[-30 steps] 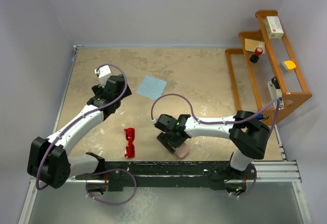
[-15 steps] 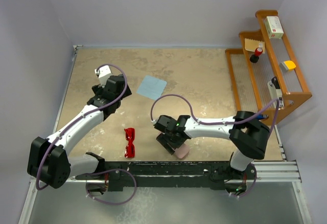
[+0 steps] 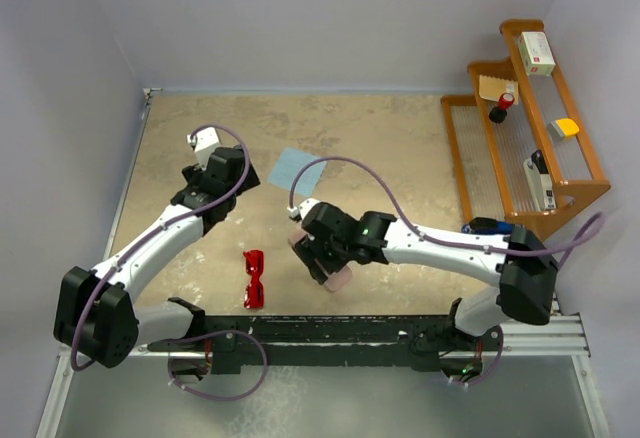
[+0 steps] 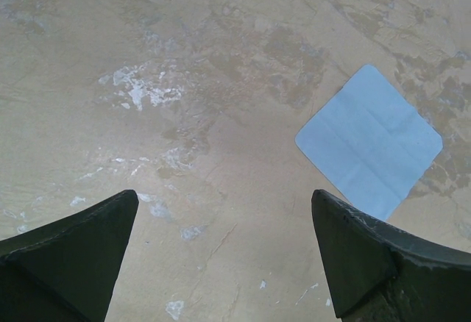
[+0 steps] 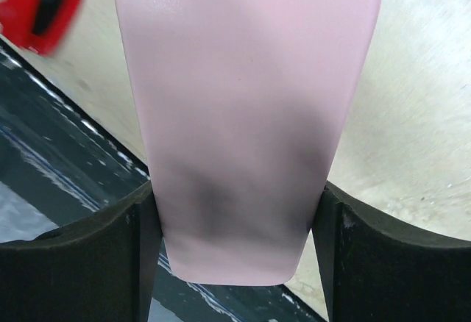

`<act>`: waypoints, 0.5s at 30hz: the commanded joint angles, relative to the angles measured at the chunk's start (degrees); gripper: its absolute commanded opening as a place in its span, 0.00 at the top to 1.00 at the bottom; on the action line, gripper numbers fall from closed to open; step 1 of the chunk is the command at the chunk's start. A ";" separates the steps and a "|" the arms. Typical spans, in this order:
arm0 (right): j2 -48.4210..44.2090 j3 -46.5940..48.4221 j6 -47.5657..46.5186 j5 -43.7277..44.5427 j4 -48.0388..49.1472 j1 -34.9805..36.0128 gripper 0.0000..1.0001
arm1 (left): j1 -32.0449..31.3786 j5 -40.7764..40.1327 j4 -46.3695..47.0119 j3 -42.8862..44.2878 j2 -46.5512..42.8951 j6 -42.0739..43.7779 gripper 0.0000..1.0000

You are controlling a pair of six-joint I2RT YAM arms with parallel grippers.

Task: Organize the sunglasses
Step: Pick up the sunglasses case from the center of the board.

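The red sunglasses (image 3: 255,278) lie on the table near its front edge, and a corner of them (image 5: 40,9) shows at the top left of the right wrist view. My right gripper (image 3: 320,258) hovers just right of them, shut on the pink case (image 5: 243,116), which fills the space between both fingers. One end of the case (image 3: 338,278) sticks out below the gripper. My left gripper (image 3: 222,180) is open over bare table at the left, nothing between its fingers (image 4: 224,197). The light blue cloth (image 3: 290,166) lies flat to its right (image 4: 369,142).
A wooden stepped rack (image 3: 575,193) with several small items stands along the right edge. A black rail (image 3: 400,330) runs along the near edge just below the sunglasses and case. Walls close in the table at the back and left.
My right arm has carried the pink case left and away from the front rail, closer to the sunglasses, and its elbow has swung out to the right. The left arm has not moved.
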 commanded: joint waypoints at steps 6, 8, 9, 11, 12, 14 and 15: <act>-11.99 3.37 -3.19 -10.93 9.07 -14.98 1.00 | 0.61 7.05 5.68 2.54 1.85 0.36 0.01; -13.33 3.67 -4.17 -12.70 10.62 -17.83 1.00 | 0.78 9.47 7.89 1.65 0.93 0.90 0.01; -13.55 3.96 -4.65 -14.45 11.32 -19.27 1.00 | 0.80 10.84 9.18 1.01 0.10 1.20 0.01; -13.05 5.17 -5.21 -18.15 11.87 -22.19 1.00 | 1.12 14.32 11.69 0.13 -1.82 1.40 0.00; -12.38 6.01 -5.57 -20.62 11.99 -23.41 1.00 | 1.29 16.64 12.54 0.04 -2.26 1.39 0.00; -11.08 7.96 -5.86 -23.85 12.23 -25.33 1.00 | 1.43 21.00 13.93 0.55 -2.61 1.80 0.01; -10.61 8.66 -5.77 -25.26 12.79 -26.21 1.00 | 1.47 23.33 14.77 0.88 -2.81 2.04 0.01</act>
